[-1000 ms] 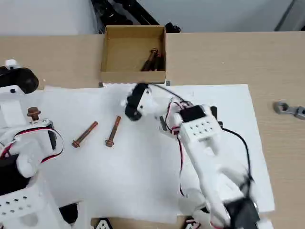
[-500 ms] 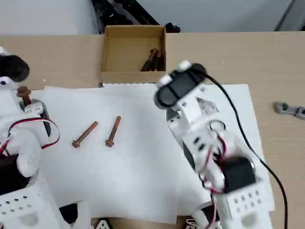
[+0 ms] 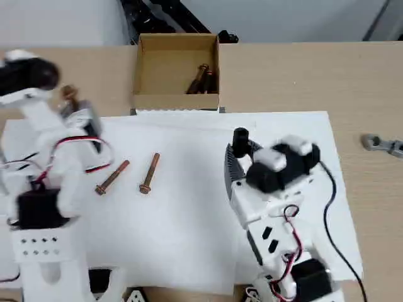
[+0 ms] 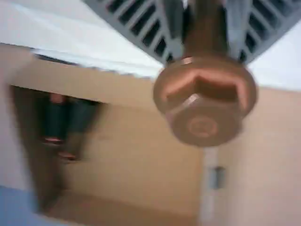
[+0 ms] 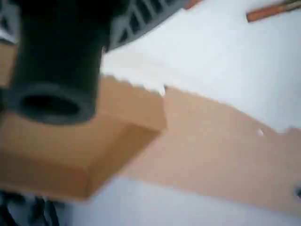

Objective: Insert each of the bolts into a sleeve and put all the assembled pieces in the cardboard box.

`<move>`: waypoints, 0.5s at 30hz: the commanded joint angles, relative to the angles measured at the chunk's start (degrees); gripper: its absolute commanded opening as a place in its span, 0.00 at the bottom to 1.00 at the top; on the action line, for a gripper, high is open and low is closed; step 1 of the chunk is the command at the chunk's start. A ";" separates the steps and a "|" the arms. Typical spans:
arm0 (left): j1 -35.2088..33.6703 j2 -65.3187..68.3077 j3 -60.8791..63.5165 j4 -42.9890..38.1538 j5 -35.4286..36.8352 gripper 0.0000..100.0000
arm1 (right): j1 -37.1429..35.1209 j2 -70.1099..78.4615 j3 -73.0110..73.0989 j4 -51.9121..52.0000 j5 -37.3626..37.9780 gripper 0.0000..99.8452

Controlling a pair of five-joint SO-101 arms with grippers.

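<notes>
Jaws pinch your bolt (left gripper) and sleeve (right gripper); assemblies in cardboard box, two loose bolts between grippers.

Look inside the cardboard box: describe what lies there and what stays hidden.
A few sleeved bolts lie bunched against a side wall of the cardboard box. They overlap, so their number is unclear, and the near wall hides the floor behind it.

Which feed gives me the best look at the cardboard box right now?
The high view: the whole cardboard box is seen from above, open, with assembled pieces lying inside. The left wrist view shows its inside blurred, behind the held bolt; the right wrist view catches an outer corner.
</notes>
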 commanded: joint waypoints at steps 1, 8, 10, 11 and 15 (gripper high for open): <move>7.38 -0.88 0.57 -8.26 0.44 0.01 | -5.23 -6.37 5.63 -4.26 -0.35 0.00; 19.69 -1.05 0.66 -13.63 0.44 0.01 | -8.84 -8.48 13.80 -10.51 -0.18 0.00; 23.56 -1.14 0.57 -13.80 0.44 0.01 | -8.75 -8.40 14.95 -13.41 -0.09 0.00; 25.41 -1.14 0.48 -13.80 0.44 0.01 | -8.75 -8.40 15.12 -14.37 -0.09 0.00; 30.42 -0.79 -1.45 -13.45 0.44 0.01 | -8.75 -8.40 15.03 -17.19 0.00 0.00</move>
